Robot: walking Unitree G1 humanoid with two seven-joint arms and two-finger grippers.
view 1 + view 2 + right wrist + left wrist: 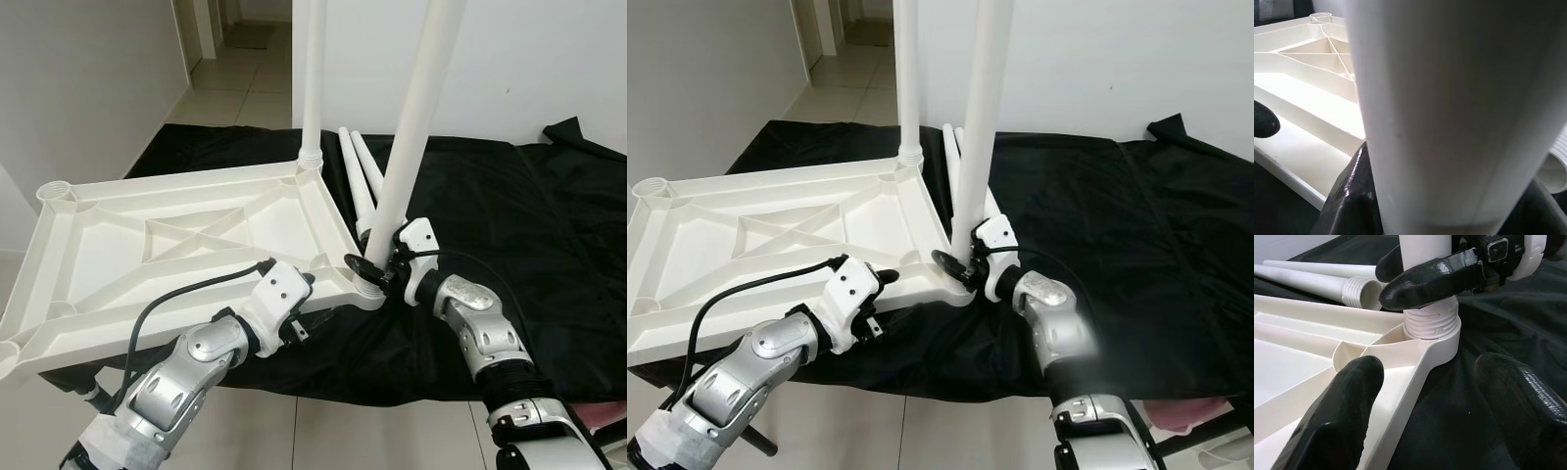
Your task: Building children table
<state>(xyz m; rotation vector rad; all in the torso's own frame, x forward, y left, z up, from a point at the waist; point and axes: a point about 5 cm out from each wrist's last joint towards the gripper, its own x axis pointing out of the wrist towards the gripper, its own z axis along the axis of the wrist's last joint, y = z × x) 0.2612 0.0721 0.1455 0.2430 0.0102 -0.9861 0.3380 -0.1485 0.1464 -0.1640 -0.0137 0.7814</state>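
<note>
The white table top (pixel 176 235) lies upside down on a black cloth (pixel 529 215), ribs facing up. One white leg (pixel 313 78) stands upright in its far right corner. A second leg (pixel 411 127) stands in the near right corner socket (pixel 1430 323), with its threaded end showing just above the socket. My right gripper (pixel 377 266) is shut on this leg just above the thread, and one fingertip (pixel 1435 279) wraps its front. My left gripper (pixel 309 289) is open at the table top's front rim, its fingers (pixel 1347 401) astride the rim close to that corner.
Two loose white legs (pixel 358 181) lie on the cloth behind the held leg. The table top's left corner sockets (pixel 57 192) are bare. A tiled hallway (pixel 235 59) opens at the back left, with white wall behind. The cloth's right half is free.
</note>
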